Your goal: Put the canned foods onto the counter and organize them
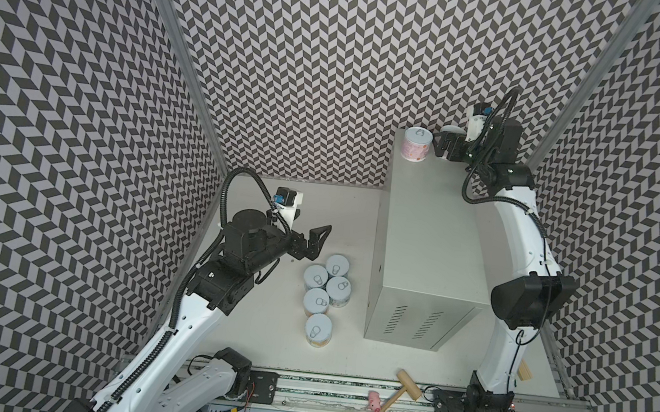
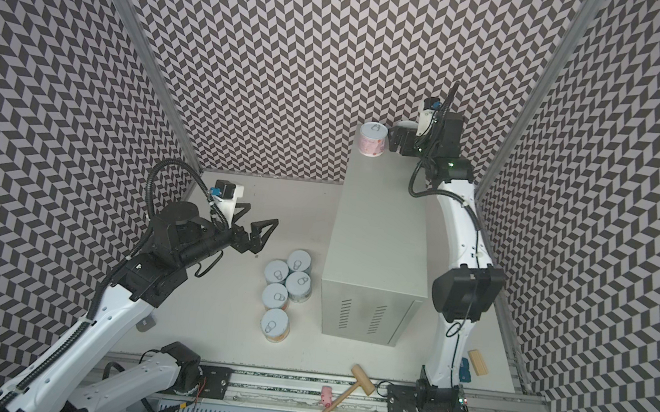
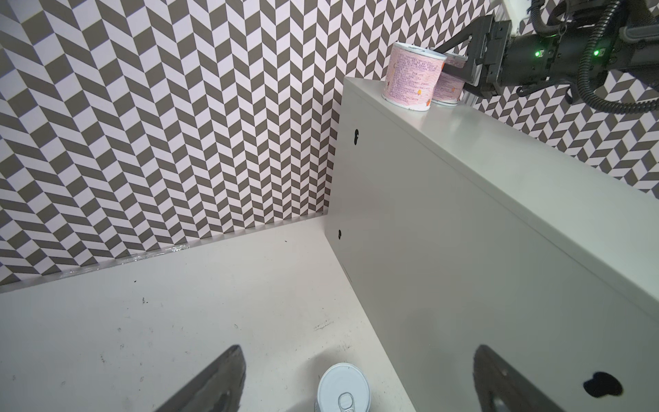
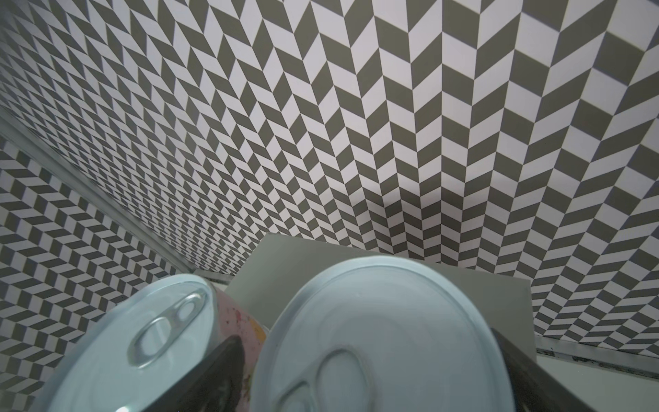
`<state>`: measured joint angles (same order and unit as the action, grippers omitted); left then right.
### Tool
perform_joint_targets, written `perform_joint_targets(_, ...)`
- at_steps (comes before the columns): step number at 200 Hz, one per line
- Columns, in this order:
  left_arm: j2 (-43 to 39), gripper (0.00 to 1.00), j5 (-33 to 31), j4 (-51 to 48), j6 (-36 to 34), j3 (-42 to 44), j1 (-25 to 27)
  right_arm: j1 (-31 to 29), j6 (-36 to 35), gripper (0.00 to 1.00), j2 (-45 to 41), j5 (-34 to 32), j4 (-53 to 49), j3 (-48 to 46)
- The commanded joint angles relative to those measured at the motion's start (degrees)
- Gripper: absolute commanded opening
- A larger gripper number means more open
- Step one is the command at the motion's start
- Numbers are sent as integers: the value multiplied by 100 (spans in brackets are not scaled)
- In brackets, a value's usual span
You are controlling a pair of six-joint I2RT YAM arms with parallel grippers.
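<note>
Straddling 1 pink can on counter, right gripper spread, left gripper spread, label print illegible.

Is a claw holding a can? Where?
Left claw: open, empty. Right claw sits around the sides of a pink can standing on the counter; whether it squeezes cannot be told.

You're looking at the left arm and the right arm, both wearing glossy white shells dotted with small screw holes between bulky black joint housings. Black corrugated cable hoses are looping off each wrist, green lights are glowing on the right one, and tapered dark fingers are ending the left
</note>
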<state>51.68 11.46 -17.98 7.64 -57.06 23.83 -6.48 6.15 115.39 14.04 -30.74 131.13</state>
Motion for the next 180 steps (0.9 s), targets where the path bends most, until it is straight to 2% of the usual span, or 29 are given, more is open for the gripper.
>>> perform_joint_targets(1,-88,100,53,131,71,37,-44,-86,-226,96,-235,-512,354,-86)
perform_joint_targets(43,-97,100,37,136,74,53,-40,-100,-239,88,-290,-576,414,-177)
perform_joint_targets(96,-76,100,58,136,80,43,-45,-102,-281,75,-1013,-612,1102,-1228)
perform_joint_targets(180,-70,100,78,137,97,54,-40,-106,-358,73,-1522,-340,1396,-1845)
